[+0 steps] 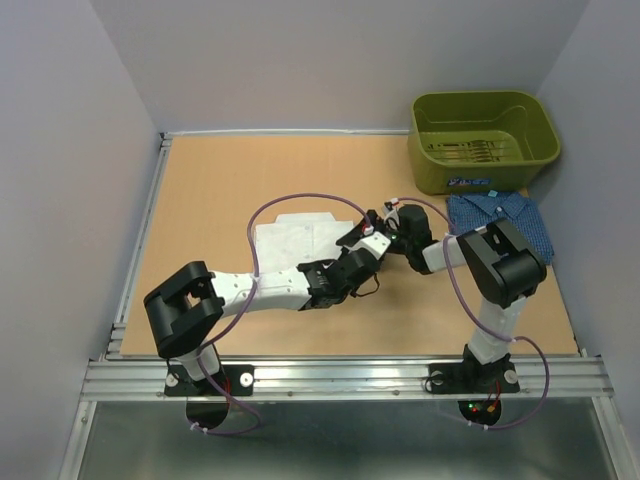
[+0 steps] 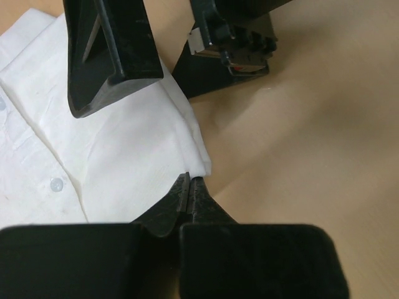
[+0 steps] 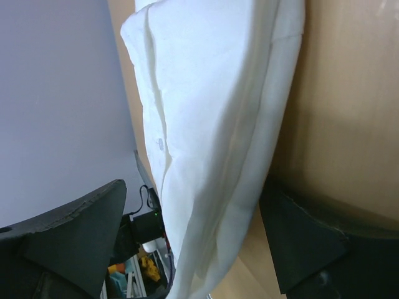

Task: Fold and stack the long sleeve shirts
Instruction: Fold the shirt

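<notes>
My left pincer [image 2: 189,185] is closed tight with its tips at the corner of the white shirt [image 1: 295,240], though I cannot tell whether any cloth is nipped between them. My right pincer [image 3: 193,187] stands wide and holds nothing, one finger over the shirt's folded edge and the other over the bare bench [image 1: 220,190]. The white shirt lies folded mid-bench, while the dark blue shirt [image 1: 500,215] lies apart at the right, just beside the olive-green bin [image 1: 470,180].
</notes>
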You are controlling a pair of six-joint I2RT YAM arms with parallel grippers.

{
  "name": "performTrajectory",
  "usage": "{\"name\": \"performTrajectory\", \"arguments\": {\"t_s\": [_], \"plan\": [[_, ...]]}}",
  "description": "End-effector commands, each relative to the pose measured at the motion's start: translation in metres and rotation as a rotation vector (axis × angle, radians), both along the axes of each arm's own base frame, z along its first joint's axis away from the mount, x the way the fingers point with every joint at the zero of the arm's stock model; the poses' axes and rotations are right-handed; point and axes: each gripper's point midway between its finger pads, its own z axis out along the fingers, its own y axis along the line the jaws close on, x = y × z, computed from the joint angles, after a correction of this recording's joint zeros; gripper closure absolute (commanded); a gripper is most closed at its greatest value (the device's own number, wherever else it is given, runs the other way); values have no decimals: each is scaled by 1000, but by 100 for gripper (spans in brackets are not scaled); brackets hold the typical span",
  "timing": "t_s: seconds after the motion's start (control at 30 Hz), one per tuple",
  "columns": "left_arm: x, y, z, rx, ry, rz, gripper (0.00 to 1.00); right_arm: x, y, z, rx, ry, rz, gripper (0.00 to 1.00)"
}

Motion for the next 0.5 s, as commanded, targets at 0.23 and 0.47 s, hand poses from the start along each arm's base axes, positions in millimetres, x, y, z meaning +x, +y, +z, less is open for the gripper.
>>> {"name": "performTrajectory", "arguments": {"t_s": [0.23,0.47], "plan": [[-7,-3,16,-88,12,-14,100,-9,24,-54,-38,82,148,26],[-10,-4,15,-99,29,-23,100,-12,33,-64,-39,72,198,51]]}}
